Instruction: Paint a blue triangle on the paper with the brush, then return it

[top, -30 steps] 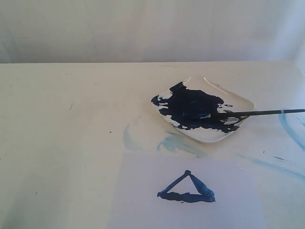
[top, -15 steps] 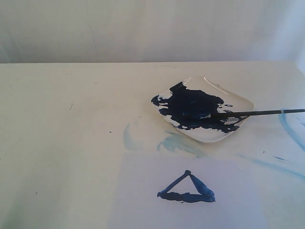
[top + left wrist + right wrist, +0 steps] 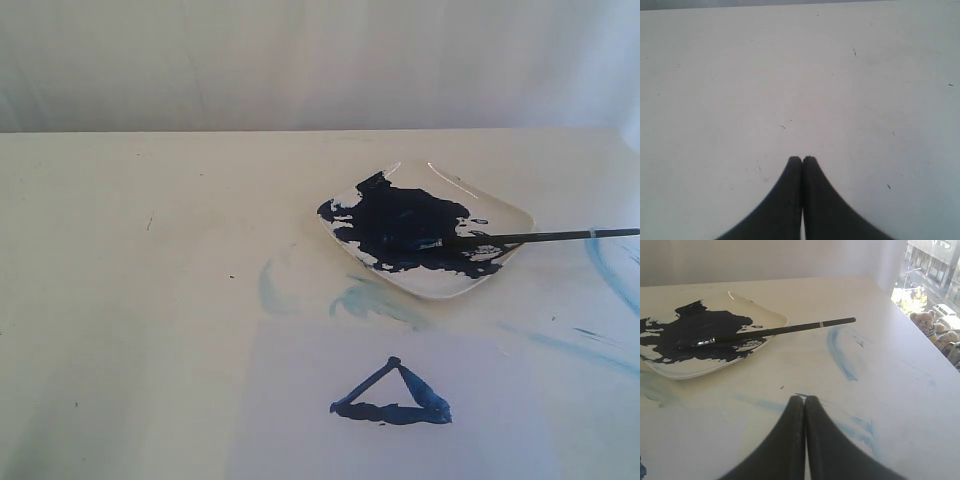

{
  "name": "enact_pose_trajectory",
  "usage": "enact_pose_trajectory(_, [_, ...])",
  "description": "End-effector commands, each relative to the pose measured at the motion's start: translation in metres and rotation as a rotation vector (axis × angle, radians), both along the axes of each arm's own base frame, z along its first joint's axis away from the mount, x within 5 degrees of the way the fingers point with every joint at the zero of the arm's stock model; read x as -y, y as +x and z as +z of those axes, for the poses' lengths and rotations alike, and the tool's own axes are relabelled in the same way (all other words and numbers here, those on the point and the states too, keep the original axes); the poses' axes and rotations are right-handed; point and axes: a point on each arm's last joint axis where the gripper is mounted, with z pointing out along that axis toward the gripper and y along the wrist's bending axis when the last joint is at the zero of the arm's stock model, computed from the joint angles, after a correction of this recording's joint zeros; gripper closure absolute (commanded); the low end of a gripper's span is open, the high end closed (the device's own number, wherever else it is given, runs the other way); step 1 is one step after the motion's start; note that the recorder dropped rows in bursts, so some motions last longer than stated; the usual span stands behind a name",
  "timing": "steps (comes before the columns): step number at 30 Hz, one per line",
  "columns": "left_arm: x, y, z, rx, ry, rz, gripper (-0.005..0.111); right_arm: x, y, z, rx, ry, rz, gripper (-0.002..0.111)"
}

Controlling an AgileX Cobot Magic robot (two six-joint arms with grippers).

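**1. Location.** The long, thin black-handled paintbrush (image 3: 540,237) lies across the white square plate (image 3: 470,190). Its bristle tip sits in the dark-blue paint (image 3: 400,225), and the handle overhangs the rim twd the right side of the cream counter (image 3: 150,300). The small dark-blue painted triangle (image 3: 392,395) is closed on all three sides on the white rectangular paper sheet (image 3: 300,420), apart from the plate.

**2. Handling (est.).** Treat the paintbrush as light, stiff and narrow. With so thin a shaft, expect it to roll or pivot if pinched off-centre. The bristles are soft and wet w/ paint, so do not grip there. If you re-grip, take the bare handle outboard of the plate rim, approx. mid-shaft.

**3. Tools.**
- Left tool (image 3: 802,159): jaws closed, tips touching, nothing held, above the counter.
- Right tool (image 3: 801,398): same, closed and empty, near the handle but clear of it.
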Motion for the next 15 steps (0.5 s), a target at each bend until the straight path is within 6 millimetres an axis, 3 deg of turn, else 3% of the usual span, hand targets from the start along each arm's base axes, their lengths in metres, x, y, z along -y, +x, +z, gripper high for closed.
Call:
enact_pose_trajectory(1, [0.0004, -0.0001, -0.0003, 0.007, -0.003, -0.007, 0.107, 0.0002, -0.0001, 0.0003, 0.012, -0.014, 0.001, 0.108])
enact_pose_trajectory(15, [0.0004, -0.0001, -0.0003, 0.007, -0.003, -0.007, 0.107, 0.0002, -0.0001, 0.0003, 0.011, -0.007, -0.001, 0.108])
